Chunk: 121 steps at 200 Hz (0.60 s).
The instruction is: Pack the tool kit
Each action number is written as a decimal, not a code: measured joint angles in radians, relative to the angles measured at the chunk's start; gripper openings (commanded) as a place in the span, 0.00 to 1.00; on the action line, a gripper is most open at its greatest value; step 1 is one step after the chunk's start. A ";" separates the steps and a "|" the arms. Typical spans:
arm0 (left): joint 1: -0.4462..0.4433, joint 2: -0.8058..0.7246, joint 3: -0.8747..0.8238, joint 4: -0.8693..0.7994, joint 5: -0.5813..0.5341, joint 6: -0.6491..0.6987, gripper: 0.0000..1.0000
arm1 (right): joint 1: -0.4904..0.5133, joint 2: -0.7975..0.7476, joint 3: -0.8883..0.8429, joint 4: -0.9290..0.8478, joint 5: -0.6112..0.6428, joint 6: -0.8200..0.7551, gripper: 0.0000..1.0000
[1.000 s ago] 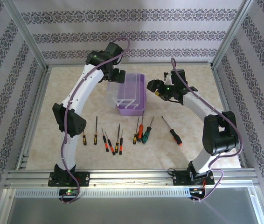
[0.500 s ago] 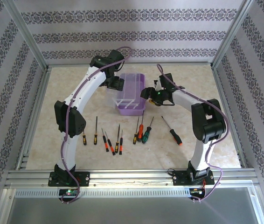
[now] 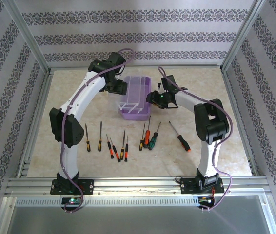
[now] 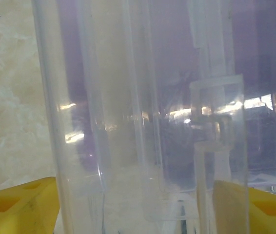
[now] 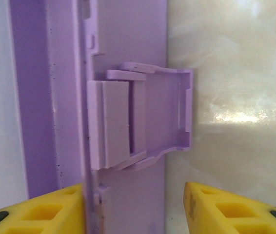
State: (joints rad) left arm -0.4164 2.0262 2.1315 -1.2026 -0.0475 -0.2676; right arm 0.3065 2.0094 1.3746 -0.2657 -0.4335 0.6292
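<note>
Marbled beige tabletop inside a wallpapered booth: the small translucent purple plastic box sits mid-table, between both arms. The small screwdrivers with black, orange and green handles lie in a row outside it, nearer the arm bases. The left gripper straddles the clear plastic lid, and whether it grips cannot be told. The right gripper stands spread around the purple latch. Packing looks barely begun.

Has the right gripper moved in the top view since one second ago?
Yes. The right gripper has moved left, up to the right wall of the purple tool box, which stayed in place.
</note>
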 measured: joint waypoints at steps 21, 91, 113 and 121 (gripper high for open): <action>0.005 -0.004 -0.018 0.018 0.015 0.004 0.68 | 0.006 0.003 0.000 0.000 0.000 0.000 0.47; 0.037 -0.072 -0.146 0.106 0.049 0.010 0.53 | 0.013 0.024 0.018 -0.001 0.001 -0.001 0.36; 0.056 -0.098 -0.192 0.140 0.078 0.015 0.54 | 0.017 0.024 0.023 -0.004 0.011 -0.001 0.36; 0.068 -0.109 -0.208 0.150 0.097 0.019 0.57 | 0.017 0.024 0.024 -0.005 0.011 -0.002 0.36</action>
State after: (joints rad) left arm -0.3489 1.9175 1.9232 -1.0523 0.0490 -0.2489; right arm 0.3233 2.0338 1.3987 -0.2703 -0.4221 0.6277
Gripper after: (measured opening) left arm 0.604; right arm 0.359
